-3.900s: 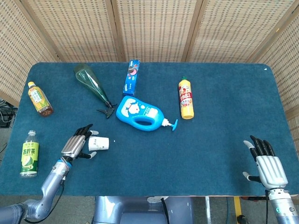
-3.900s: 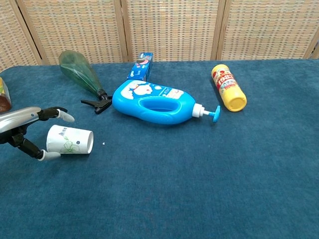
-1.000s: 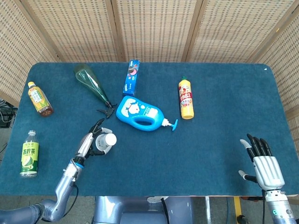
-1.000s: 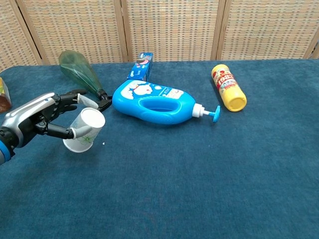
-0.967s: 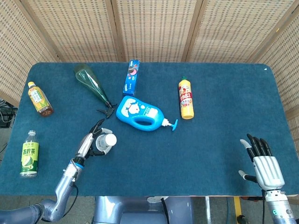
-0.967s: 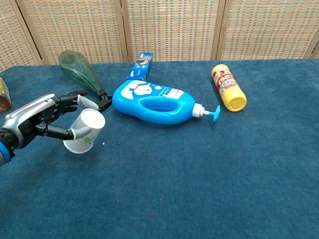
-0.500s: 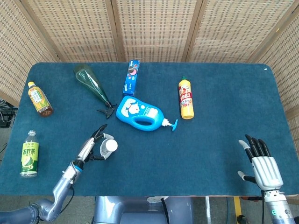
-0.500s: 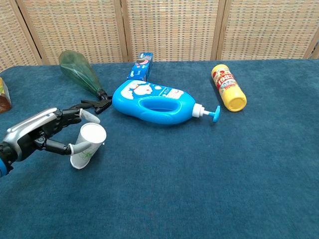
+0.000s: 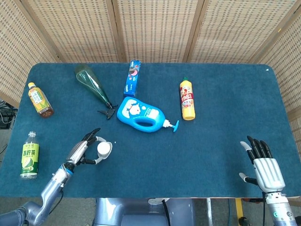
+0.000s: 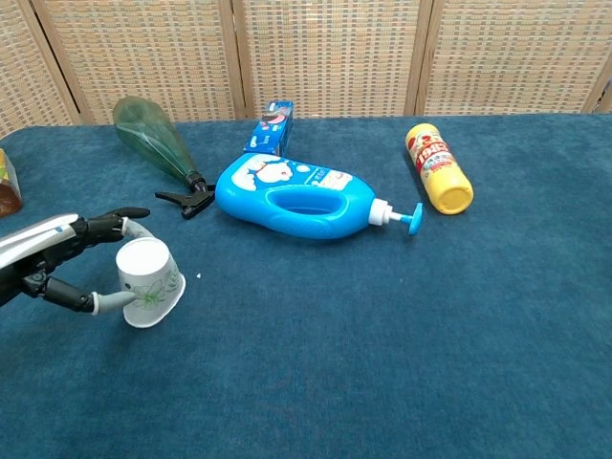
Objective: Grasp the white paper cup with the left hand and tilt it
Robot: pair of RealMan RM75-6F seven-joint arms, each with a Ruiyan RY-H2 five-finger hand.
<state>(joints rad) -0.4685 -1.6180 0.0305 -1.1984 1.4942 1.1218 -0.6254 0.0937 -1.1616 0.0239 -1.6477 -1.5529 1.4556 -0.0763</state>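
Observation:
The white paper cup (image 9: 103, 149) (image 10: 148, 280) has a green leaf print and stands tilted near the table's front left, its round white end facing up and toward me. My left hand (image 9: 80, 151) (image 10: 53, 258) reaches in from the left and holds the cup between a finger (image 10: 129, 229) behind its far side and the thumb (image 10: 105, 302) against its lower side. The cup's lower edge looks close to the blue cloth; I cannot tell if it touches. My right hand (image 9: 265, 167) rests at the front right edge, fingers spread, holding nothing.
A blue pump bottle (image 9: 141, 115) (image 10: 292, 196) lies just beyond the cup. A green spray bottle (image 9: 91, 84) and a blue box (image 9: 132, 77) lie further back, a yellow bottle (image 9: 187, 100) to the right. Two drink bottles (image 9: 40, 100) (image 9: 30, 155) lie at the left edge.
The left hand has moved slightly right with the cup, which has come up and rolled so its round end faces more upward. The right hand has shifted slightly left.

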